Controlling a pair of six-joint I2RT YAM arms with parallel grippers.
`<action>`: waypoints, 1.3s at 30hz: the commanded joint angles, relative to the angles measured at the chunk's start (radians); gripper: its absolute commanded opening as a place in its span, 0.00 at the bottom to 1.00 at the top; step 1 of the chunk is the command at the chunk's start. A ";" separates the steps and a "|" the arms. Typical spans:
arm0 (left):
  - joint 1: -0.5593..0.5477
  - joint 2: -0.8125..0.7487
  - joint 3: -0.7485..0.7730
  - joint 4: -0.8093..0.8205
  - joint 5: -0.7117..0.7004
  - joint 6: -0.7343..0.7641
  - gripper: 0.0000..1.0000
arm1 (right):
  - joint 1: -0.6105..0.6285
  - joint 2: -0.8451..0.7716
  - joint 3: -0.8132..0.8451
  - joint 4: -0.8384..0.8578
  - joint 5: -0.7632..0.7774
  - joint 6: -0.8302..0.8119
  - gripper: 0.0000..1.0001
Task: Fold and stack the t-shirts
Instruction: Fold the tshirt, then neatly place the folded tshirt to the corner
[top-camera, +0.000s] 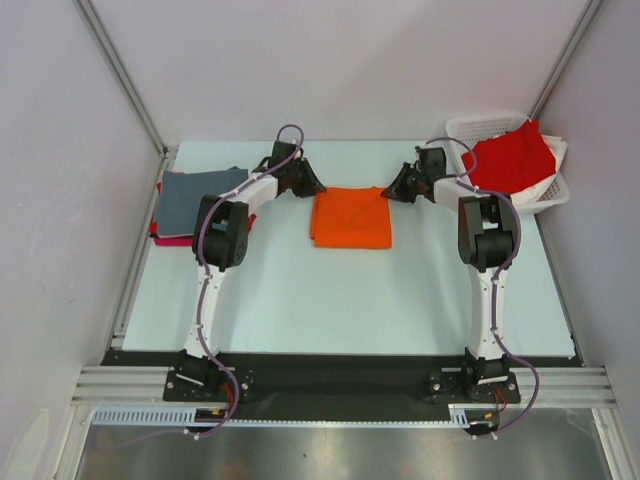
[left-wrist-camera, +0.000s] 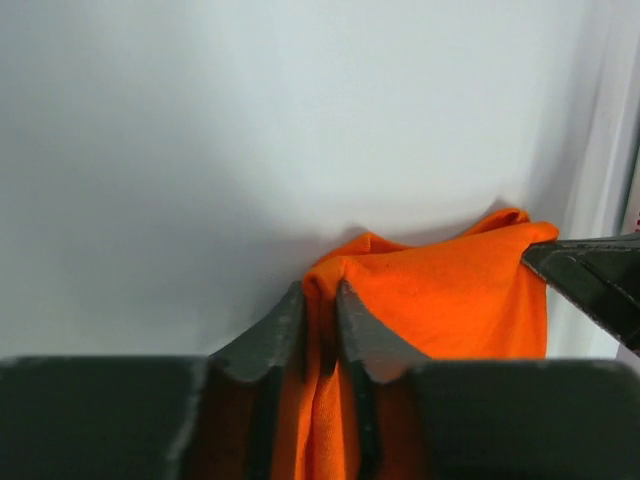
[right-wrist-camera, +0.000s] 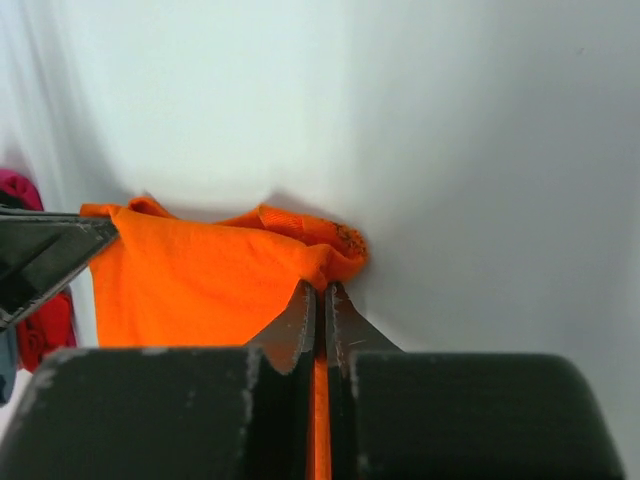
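The orange t-shirt (top-camera: 350, 218) lies folded into a rectangle at the table's far middle. My left gripper (top-camera: 313, 187) is shut on its far left corner, with orange cloth (left-wrist-camera: 440, 300) pinched between the jaws (left-wrist-camera: 320, 300). My right gripper (top-camera: 388, 190) is shut on its far right corner, cloth (right-wrist-camera: 200, 285) between the jaws (right-wrist-camera: 320, 300). The grey t-shirt (top-camera: 198, 196) lies folded at the far left on a magenta one (top-camera: 172, 240). The red t-shirt (top-camera: 510, 160) lies in the basket.
The white lattice basket (top-camera: 550, 195) stands at the far right corner. White walls close in the table on three sides. The black rail (top-camera: 340, 372) with the arm bases runs along the near edge.
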 joint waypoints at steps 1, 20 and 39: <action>0.005 0.000 -0.001 0.043 -0.047 -0.030 0.19 | 0.011 0.024 0.049 0.018 -0.006 0.040 0.00; 0.004 -0.678 -0.495 0.144 -0.074 0.084 0.00 | 0.172 -0.511 -0.225 0.067 -0.019 -0.043 0.00; 0.394 -1.254 -0.566 -0.232 -0.193 0.130 0.00 | 0.592 -0.476 0.207 -0.123 0.205 -0.063 0.00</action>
